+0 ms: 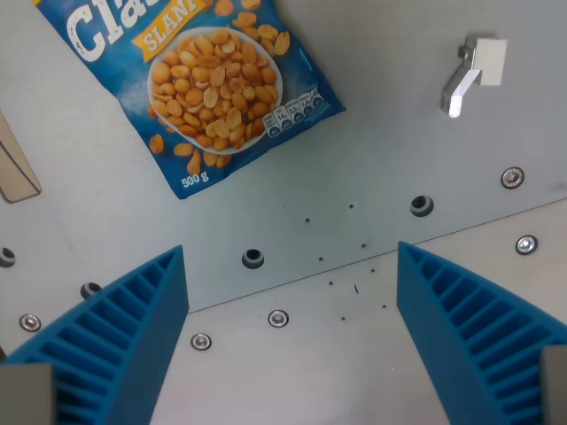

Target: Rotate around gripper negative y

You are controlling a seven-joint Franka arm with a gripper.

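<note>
- The tool [292, 305] hangs over the bench [399, 133], its two blue ribbed fingers [124, 336] spread wide apart at the lower corners of the wrist view, with nothing between them.
- Under the gap between the fingers lies bare grey bench with a seam line running across it, several screws [278, 318] and dark holes [253, 258], and a scatter of small dark specks.
- A blue peanut bag [208, 84] lies flat on the bench at the top of the view, left of centre, well apart from the fingers; its top is cut off by the frame.
- The bag is closed; its contents cannot be seen, only a printed bowl of peanuts and "500 g".
- A small grey-white bracket [474, 71] sits at the upper right.
- A beige edge [13, 168] shows at the far left.
</note>
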